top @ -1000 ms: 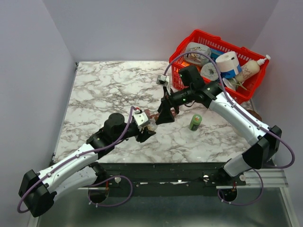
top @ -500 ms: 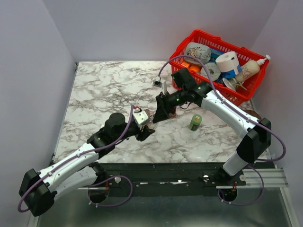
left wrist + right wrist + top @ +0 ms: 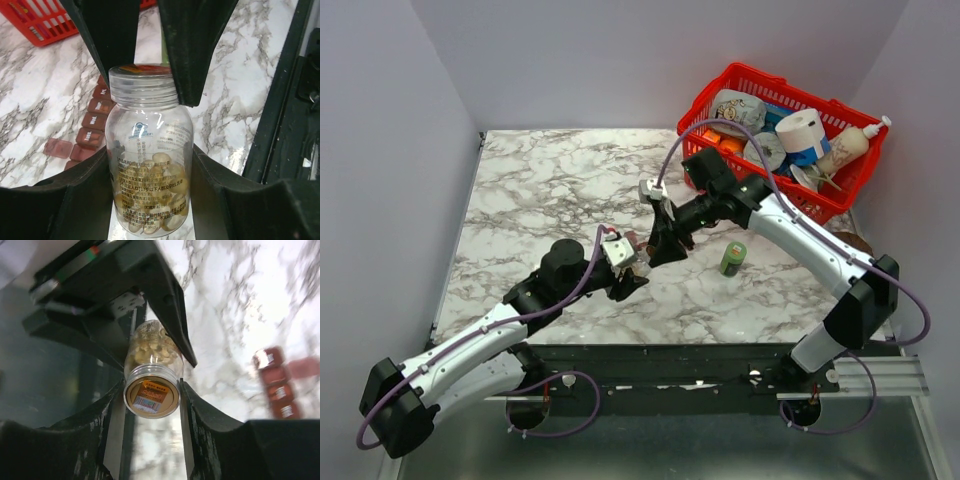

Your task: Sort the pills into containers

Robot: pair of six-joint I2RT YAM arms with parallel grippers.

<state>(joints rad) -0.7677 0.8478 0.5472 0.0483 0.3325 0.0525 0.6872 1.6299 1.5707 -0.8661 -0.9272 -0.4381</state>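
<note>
Here, bottle (image 3: 149,145) of pills (image 3: 150,200) tight in left jaws, cap (image 3: 151,396) tight in right jaws.

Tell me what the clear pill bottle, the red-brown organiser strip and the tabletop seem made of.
Clear pill bottle: glossy transparent plastic, likely; pills show through, highlights glint. Red-brown organiser strip: smooth tinted plastic, its open lid translucent. Tabletop: glossy marble pattern; stone or printed laminate, cannot tell.
</note>
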